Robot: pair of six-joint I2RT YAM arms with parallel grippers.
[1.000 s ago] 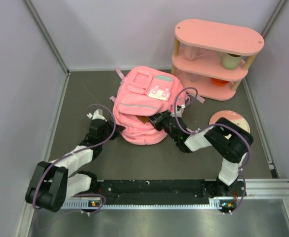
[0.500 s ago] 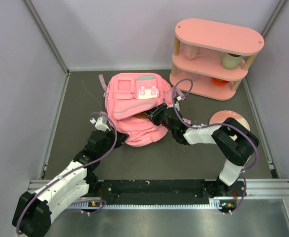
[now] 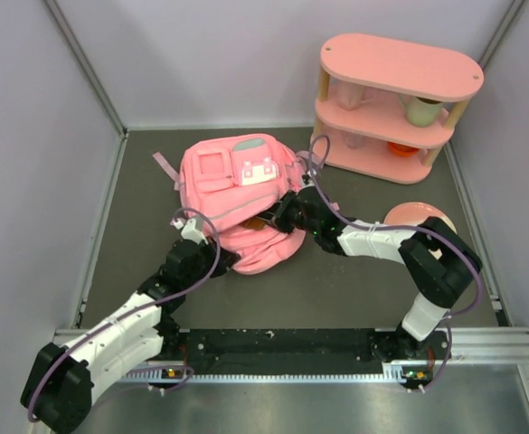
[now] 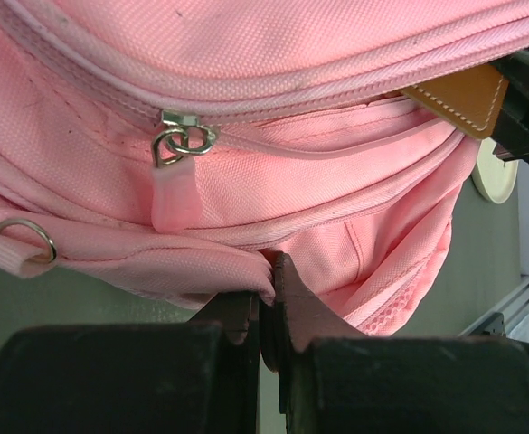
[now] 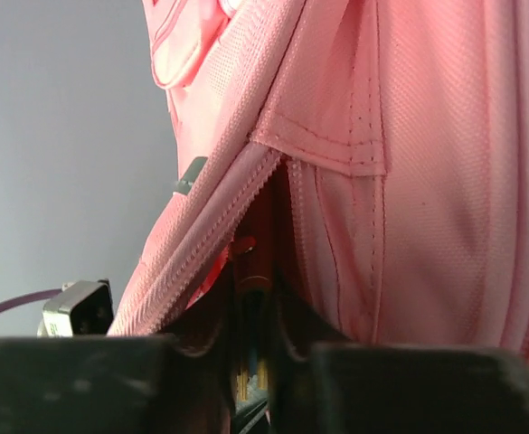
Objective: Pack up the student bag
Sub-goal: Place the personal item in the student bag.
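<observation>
The student bag (image 3: pixel 237 194), a pink backpack, lies front-up in the middle of the table. Its main zip (image 4: pixel 181 143) is partly open along the near side. My left gripper (image 4: pixel 269 271) is shut on a fold of the bag's lower fabric edge, and in the top view this left gripper (image 3: pixel 230 263) sits at the bag's near-left corner. My right gripper (image 5: pixel 255 289) is pushed into the zip opening from the right and is closed on a thin brown leather item (image 4: pixel 467 93) with white stitching. That brown item (image 3: pixel 264 221) pokes into the opening.
A pink oval shelf unit (image 3: pixel 400 63) stands at the back right, holding a pale cup (image 3: pixel 422 110) and an orange thing (image 3: pixel 400 148). A pink plate (image 3: pixel 418 215) lies on the table behind my right arm. Grey walls close in on three sides.
The bag has slid and turned to the left. My left arm has drawn back toward its base, still pinching the fabric. My right gripper stayed roughly in place with the brown item.
</observation>
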